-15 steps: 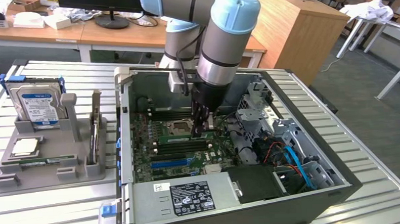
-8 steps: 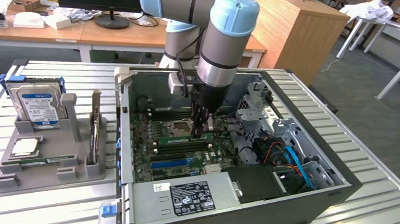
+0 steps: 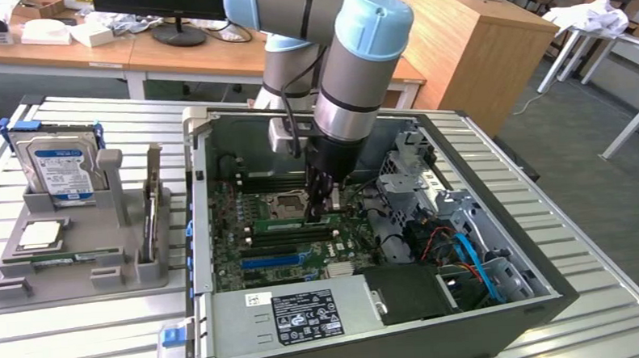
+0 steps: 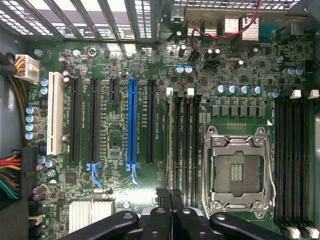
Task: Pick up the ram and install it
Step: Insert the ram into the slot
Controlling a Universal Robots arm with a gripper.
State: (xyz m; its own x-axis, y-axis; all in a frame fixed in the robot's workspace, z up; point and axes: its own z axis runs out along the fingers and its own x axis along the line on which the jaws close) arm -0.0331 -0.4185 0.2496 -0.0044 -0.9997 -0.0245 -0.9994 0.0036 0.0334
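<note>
— Down inside the open computer case [image 3: 435, 336], what is the tool's condition?
— Gripper [image 3: 323, 211] points straight down over the motherboard [image 4: 112, 145]. In the wrist view the two black fingers [image 4: 162, 200] are drawn together, with at most a thin seam between them.
— Holding anything?
— Cannot tell. The tips sit at the upper edge of the ram [image 3: 291, 224], near one end. It may be pinched in that seam or merely lie under the tips.
— Location of the ram?
— A green stick standing on edge in the black memory slots [image 4: 186, 145], just beside the CPU socket [image 4: 237, 167], on the side toward the blue slot [image 4: 132, 125]. It lies level along its slot. Whether the clips are latched cannot be told.
— Surroundings?
— Grey holder [image 3: 85, 246] on the slatted table [image 3: 591, 216], at the exterior view's left, apart from the case. A hard drive [image 3: 60, 170] stands upright in it.
</note>
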